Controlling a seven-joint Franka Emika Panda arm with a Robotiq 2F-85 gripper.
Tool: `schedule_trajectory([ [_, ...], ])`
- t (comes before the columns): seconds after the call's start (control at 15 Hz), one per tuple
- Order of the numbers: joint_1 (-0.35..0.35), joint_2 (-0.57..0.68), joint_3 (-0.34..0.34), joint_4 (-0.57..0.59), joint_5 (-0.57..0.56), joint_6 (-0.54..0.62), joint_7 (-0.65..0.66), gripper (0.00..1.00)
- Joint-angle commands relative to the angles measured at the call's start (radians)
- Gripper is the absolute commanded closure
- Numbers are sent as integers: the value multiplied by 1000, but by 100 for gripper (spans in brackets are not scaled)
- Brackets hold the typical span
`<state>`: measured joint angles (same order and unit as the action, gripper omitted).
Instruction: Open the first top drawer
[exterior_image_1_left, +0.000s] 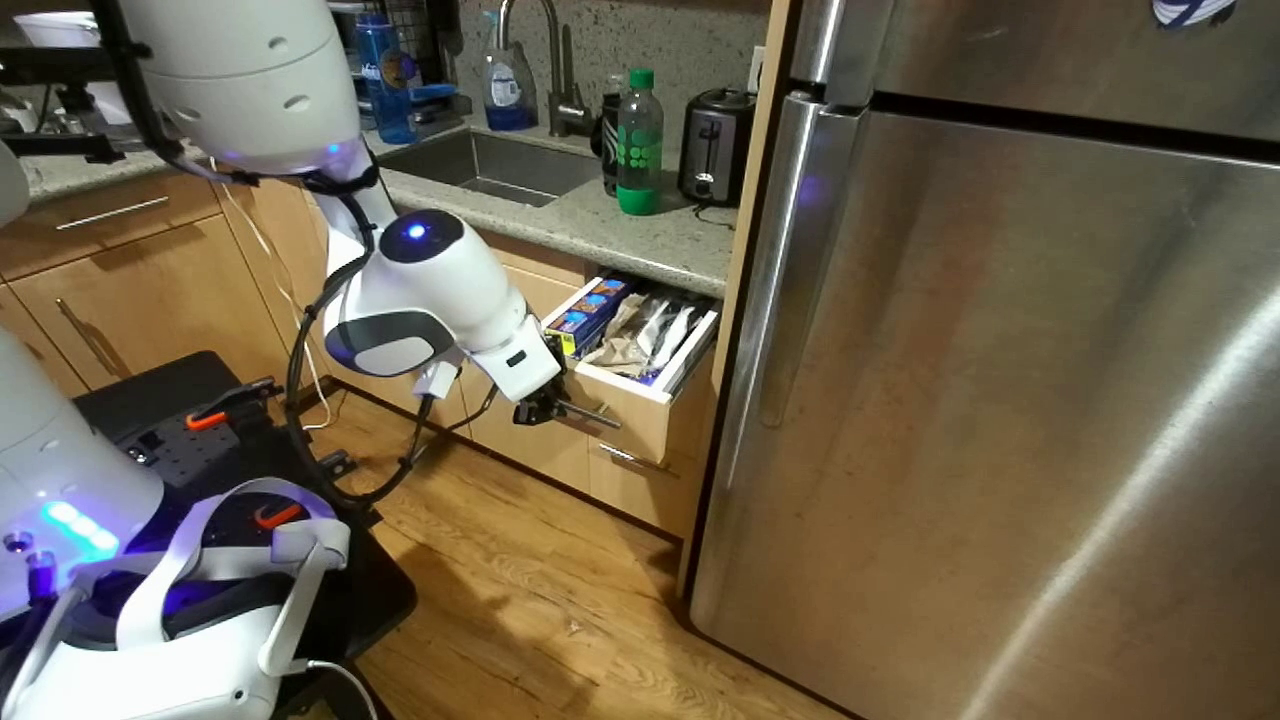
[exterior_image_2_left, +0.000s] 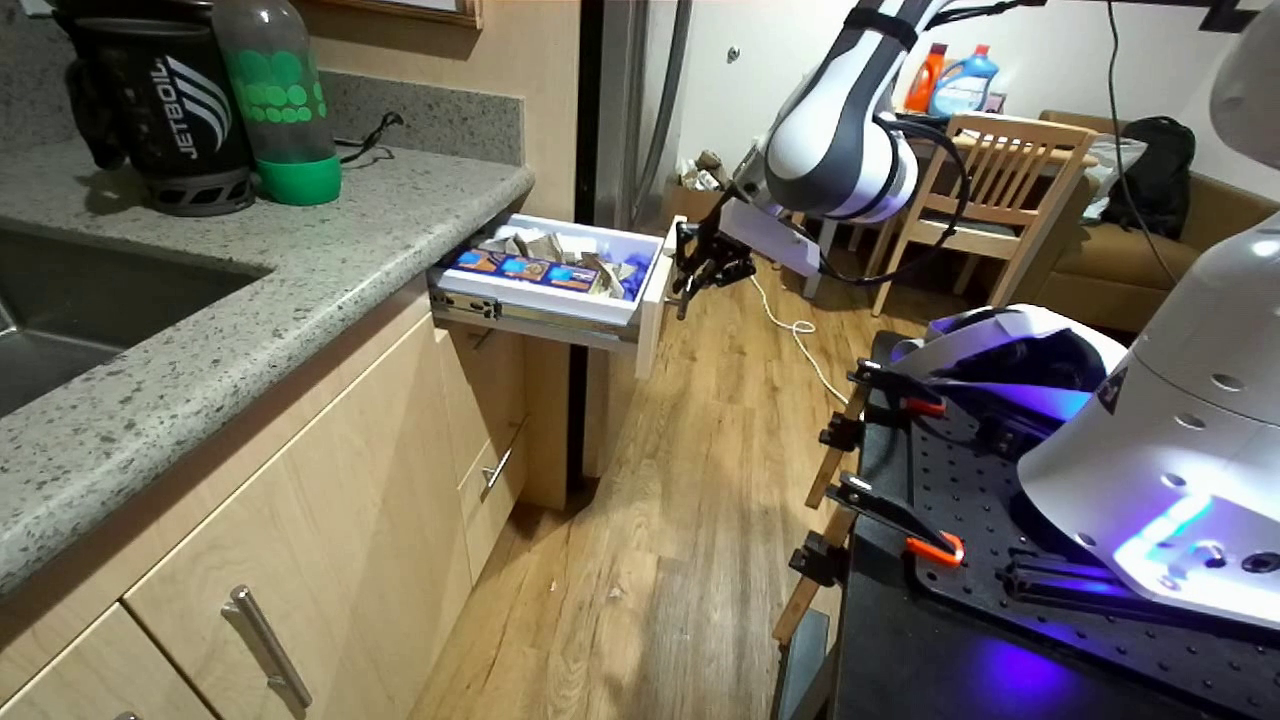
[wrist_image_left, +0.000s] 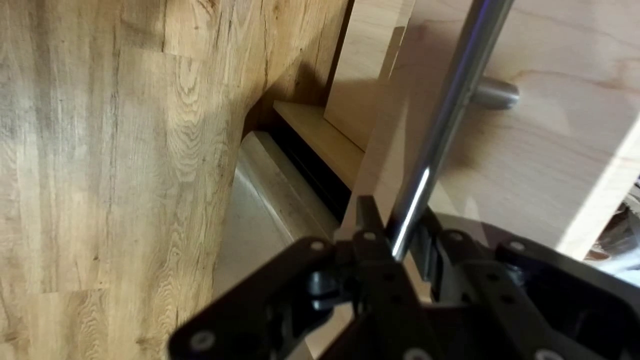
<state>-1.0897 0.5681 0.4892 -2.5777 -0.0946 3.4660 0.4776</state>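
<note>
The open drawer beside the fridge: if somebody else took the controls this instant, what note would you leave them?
Gripper: appears closed around the bar handle, near one end.
Top drawer: pulled out from under the countertop, a blue box showing inside.
Done: the drawer stands open; whether that is its full travel, I cannot tell.
Left: probably just releasing the handle and backing away, or pulling a little more if it should open wider.

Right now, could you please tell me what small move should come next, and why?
I'd probably ease the hand open to release the bar handle between its fingers: the top drawer stands well out from under the countertop, with a blue box exposed inside, so more pulling seems unnecessary.
</note>
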Motion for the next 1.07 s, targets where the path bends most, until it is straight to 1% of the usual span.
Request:
schedule_trajectory([
  [0.0, -69, -20, 47, -23, -29, -1, -9, 72],
  [0.07, -85, -21, 57, -27, -37, -1, -9, 73],
  [0.13, -101, -21, 67, -28, -46, -1, -11, 68],
  [0.2, -117, -26, 77, -31, -54, -1, -12, 71],
  [0.27, -134, -26, 88, -32, -61, -1, -12, 62],
  [0.4, -170, -27, 110, -37, -81, -1, -14, 64],
  [0.47, -192, -28, 122, -41, -91, -1, -15, 62],
  [0.53, -212, -30, 136, -44, -99, -1, -16, 64],
  [0.67, -256, -34, 164, -53, -120, -1, -18, 58],
  [0.73, -273, -37, 176, -56, -127, -1, -20, 58],
  [0.8, -292, -40, 188, -63, -132, -1, -20, 57],
  [0.87, -307, -43, 198, -69, -137, -1, -22, 58],
  [1.0, -347, -52, 223, -86, -154, -1, -23, 57],
])
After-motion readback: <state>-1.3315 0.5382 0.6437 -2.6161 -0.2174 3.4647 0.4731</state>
